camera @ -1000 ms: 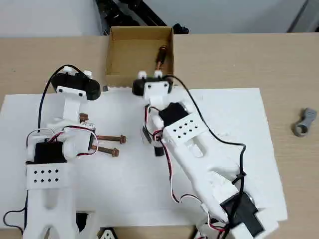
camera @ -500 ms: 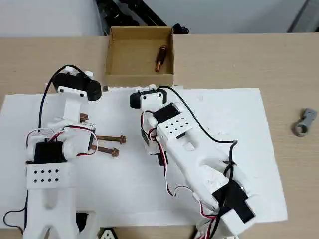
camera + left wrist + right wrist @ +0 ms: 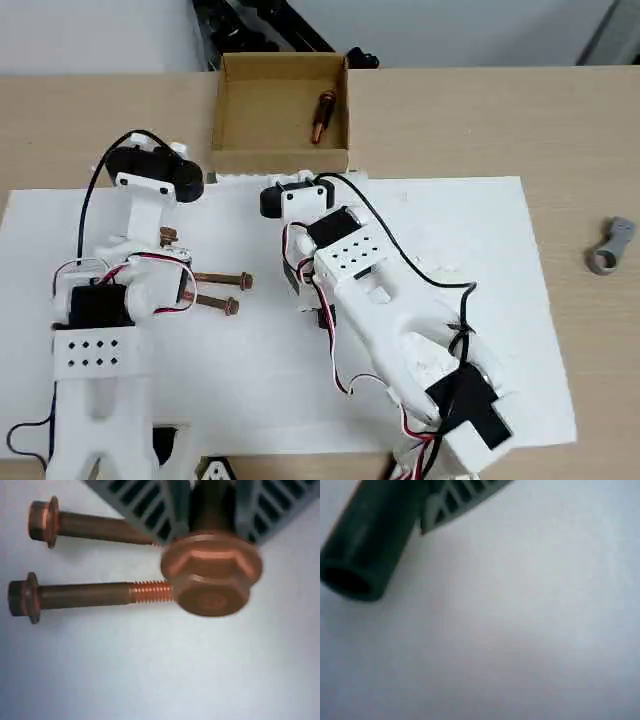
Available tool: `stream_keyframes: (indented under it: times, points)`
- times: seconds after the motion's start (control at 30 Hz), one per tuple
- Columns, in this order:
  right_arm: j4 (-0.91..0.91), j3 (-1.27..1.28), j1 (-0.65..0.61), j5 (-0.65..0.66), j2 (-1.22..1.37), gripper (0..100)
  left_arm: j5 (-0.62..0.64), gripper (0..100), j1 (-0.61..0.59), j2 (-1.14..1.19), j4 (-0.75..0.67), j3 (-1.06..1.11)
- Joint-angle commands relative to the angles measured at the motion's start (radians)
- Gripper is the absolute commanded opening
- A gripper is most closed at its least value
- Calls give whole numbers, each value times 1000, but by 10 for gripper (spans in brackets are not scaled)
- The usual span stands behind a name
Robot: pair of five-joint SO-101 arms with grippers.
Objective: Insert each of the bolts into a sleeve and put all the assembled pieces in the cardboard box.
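Right arm (image 3: 360, 265) drawn back from cardboard box (image 3: 216, 120); left gripper (image 3: 212, 515) clamps bolt (image 3: 212, 575); right gripper (image 3: 407, 510) clamps sleeve (image 3: 365, 550)

Bolts (image 3: 222, 279) flat, assembled piece (image 3: 323, 117) seemingly boxed

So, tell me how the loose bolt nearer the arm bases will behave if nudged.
The bolt looks like solid metal, so probably stiff and heavy for its size. Lying flat on the smooth sheet with a round shank, it may roll; its wider flanged head would likely swing it in a curve.
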Motion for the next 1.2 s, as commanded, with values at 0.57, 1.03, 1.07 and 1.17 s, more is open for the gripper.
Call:
stream_keyframes:
  times: [0.57,1.03,1.07,1.17]
  points:
    - [-211,226,-53,-354,-124,201,-3,6,-8,-26,2,-4]
    - [-274,265,-68,-345,-122,201,-3,6,-8,-29,3,-4]
    - [-277,265,-68,-345,-122,201,-3,6,-8,-29,3,-4]
    - [-277,265,-68,-345,-120,201,-3,6,-8,-31,3,-4]
